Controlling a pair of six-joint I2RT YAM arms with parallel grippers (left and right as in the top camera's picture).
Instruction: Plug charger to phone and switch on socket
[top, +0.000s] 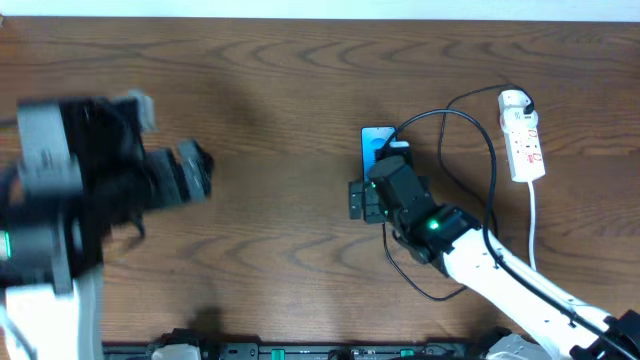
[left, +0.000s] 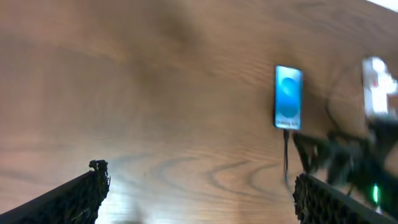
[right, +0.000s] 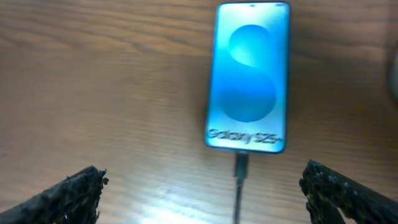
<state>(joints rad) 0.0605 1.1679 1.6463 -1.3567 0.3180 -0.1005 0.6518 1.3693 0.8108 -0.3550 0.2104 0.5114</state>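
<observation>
The phone (right: 249, 78) lies flat on the wooden table, blue screen up. The charger's black connector (right: 240, 167) sits in the phone's bottom edge, its thin black cable (top: 478, 120) looping back to the white socket (top: 523, 138) at the far right. My right gripper (right: 202, 193) is open and empty, just below the phone, the cable running on the table beneath its raised fingers. My left gripper (left: 196, 196) is open and empty, far to the left over bare table. The phone (left: 288, 98) and blurred socket (left: 376, 87) also show in the left wrist view.
The socket's white cord (top: 533, 225) runs toward the front edge at the right. The right arm (top: 500, 270) reaches diagonally from the front right. The left arm (top: 60, 190) stands at the far left. A dark rail (top: 300, 350) lines the table's front edge.
</observation>
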